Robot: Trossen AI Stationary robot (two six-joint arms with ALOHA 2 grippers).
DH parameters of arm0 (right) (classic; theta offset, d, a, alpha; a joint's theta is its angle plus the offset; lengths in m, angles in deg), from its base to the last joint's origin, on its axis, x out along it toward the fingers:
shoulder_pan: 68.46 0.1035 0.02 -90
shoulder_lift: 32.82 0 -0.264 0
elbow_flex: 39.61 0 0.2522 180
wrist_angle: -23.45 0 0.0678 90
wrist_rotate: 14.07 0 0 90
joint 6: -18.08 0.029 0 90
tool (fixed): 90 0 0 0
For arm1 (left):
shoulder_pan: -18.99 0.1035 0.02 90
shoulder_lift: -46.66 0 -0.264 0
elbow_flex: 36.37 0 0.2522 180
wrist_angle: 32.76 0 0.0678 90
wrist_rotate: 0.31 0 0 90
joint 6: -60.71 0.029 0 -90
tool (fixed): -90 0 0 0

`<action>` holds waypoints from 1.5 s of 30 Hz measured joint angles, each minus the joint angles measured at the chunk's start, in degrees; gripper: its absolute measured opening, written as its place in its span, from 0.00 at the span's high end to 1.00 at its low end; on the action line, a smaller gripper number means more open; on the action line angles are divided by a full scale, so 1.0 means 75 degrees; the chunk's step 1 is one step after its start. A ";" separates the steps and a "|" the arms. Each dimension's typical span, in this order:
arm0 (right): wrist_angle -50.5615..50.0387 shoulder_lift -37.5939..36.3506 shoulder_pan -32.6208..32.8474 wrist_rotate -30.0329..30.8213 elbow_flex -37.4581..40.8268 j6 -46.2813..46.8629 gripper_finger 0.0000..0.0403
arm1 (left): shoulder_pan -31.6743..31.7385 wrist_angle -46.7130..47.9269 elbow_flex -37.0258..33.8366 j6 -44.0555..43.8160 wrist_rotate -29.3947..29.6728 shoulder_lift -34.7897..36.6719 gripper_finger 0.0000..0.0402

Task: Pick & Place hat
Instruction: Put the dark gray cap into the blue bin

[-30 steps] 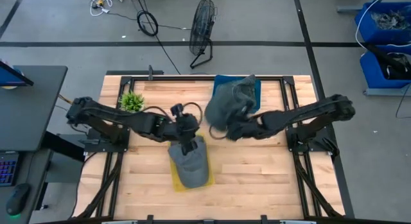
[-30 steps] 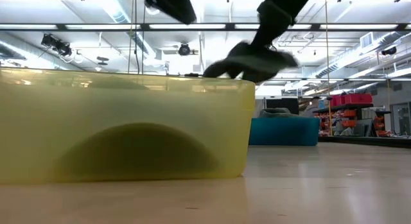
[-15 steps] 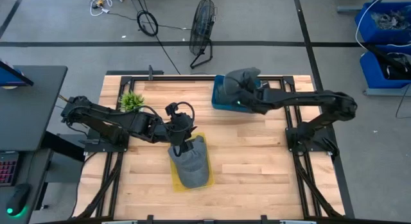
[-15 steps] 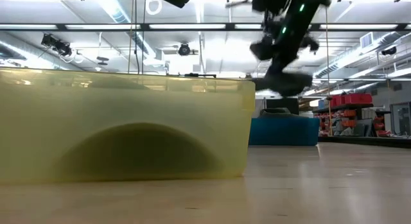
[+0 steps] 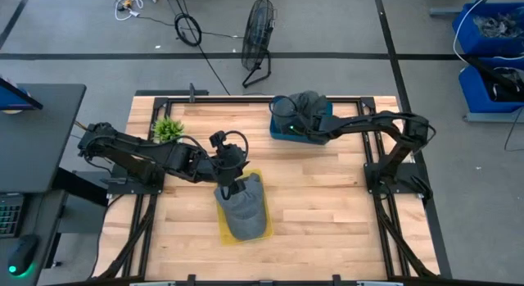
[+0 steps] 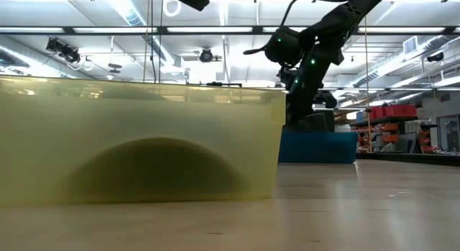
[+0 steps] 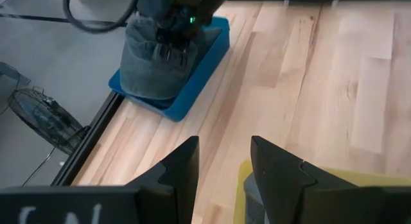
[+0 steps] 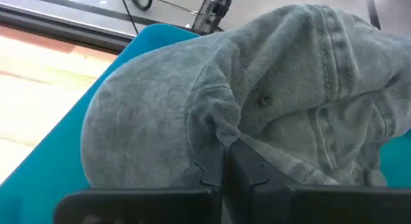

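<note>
A grey hat (image 5: 306, 106) sits in the blue bin (image 5: 282, 132) at the table's far edge. My right gripper (image 8: 225, 152) reaches down into that bin and is shut on the hat (image 8: 160, 115). The left wrist view shows the same hat (image 7: 151, 70) and the bin (image 7: 192, 89). A second grey hat (image 5: 244, 211) lies in the yellow bin (image 5: 225, 230) at mid-table; it shows as a dark dome (image 6: 154, 168) through the bin's wall. My left gripper (image 5: 231, 186) hovers open over the yellow bin's far edge, touching nothing. My right gripper pinches a raised fold of cloth (image 8: 221, 124) on the hat's crown, beside a small eyelet, between its two shut fingers. The fingers come from above, pointing down. The hat rests in the blue bin, slumped and creased around the hold.
A small green plant (image 5: 168, 129) stands near the table's far left corner. Black frame rails run along the table's edges. A fan (image 5: 258, 36) and cables lie on the floor beyond the far edge. Bare wood stretches between the two bins and to the right.
My right gripper has carried the grey hat from above mid-table toward the far edge and brought it down into the blue bin, still shut on it. The hat hung in the air a second ago; it now rests in the bin. My left gripper has shifted slightly toward the table's left.
</note>
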 joint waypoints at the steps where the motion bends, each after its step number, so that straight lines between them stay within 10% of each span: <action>1: -0.0023 -0.0040 0.0013 -0.0001 0.0003 0.0015 0.98 | 0.0000 0.0078 0.0000 -0.0008 0.0000 0.0000 0.64; 34: -0.1923 -0.2163 0.0018 -0.1196 -0.0891 -0.2622 0.67 | 0.0000 0.0629 -0.0003 -0.0955 0.0000 -0.0003 0.64; 39: -0.1186 -0.2231 -0.0240 0.0107 -0.0875 -0.3988 0.69 | 0.0000 0.0629 -0.0003 -0.0953 0.0000 -0.0003 0.64; 45: -0.0627 -0.1399 -0.0709 -0.1205 -0.0252 -0.4212 0.84 | 0.0000 0.0626 -0.0003 -0.0951 0.0000 -0.0003 0.64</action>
